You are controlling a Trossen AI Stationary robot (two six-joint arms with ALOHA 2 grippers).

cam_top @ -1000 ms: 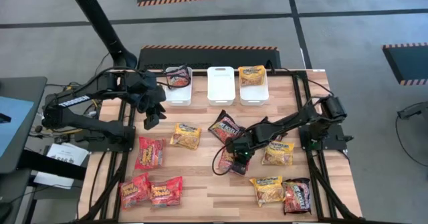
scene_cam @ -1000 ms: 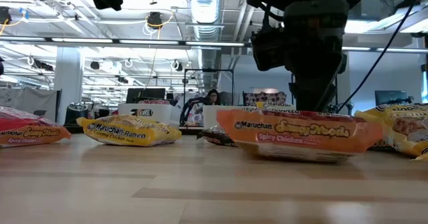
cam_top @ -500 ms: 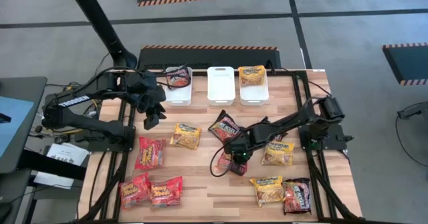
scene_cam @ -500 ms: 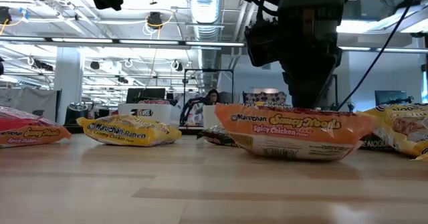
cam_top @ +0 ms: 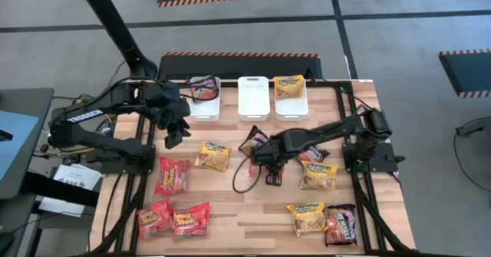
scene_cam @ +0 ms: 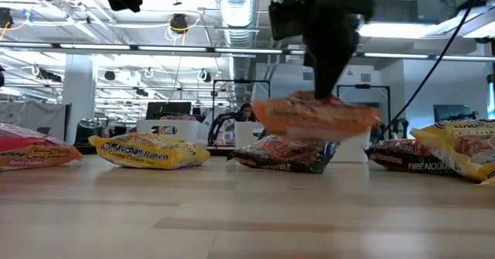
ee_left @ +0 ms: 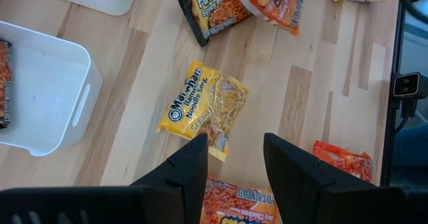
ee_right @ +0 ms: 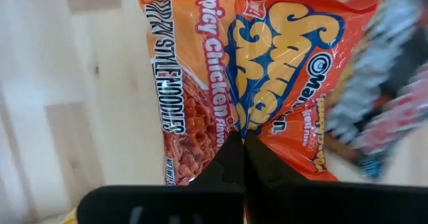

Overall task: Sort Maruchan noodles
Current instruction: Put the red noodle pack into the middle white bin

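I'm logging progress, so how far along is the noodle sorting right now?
Early on. Two white bins already hold packets: the left bin and the right bin; the middle bin looks empty. The right claw is shut on an orange Spicy Chicken packet, lifted off the table. About ten packets remain loose.

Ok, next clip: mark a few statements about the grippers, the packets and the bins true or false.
1. The right gripper is shut on the Spicy Chicken packet. True.
2. That packet lies flat on the table. False: the low view shows it lifted clear.
3. The left gripper holds a packet. False: it is open with nothing between its fingers.
4. The middle bin holds no packet. True.
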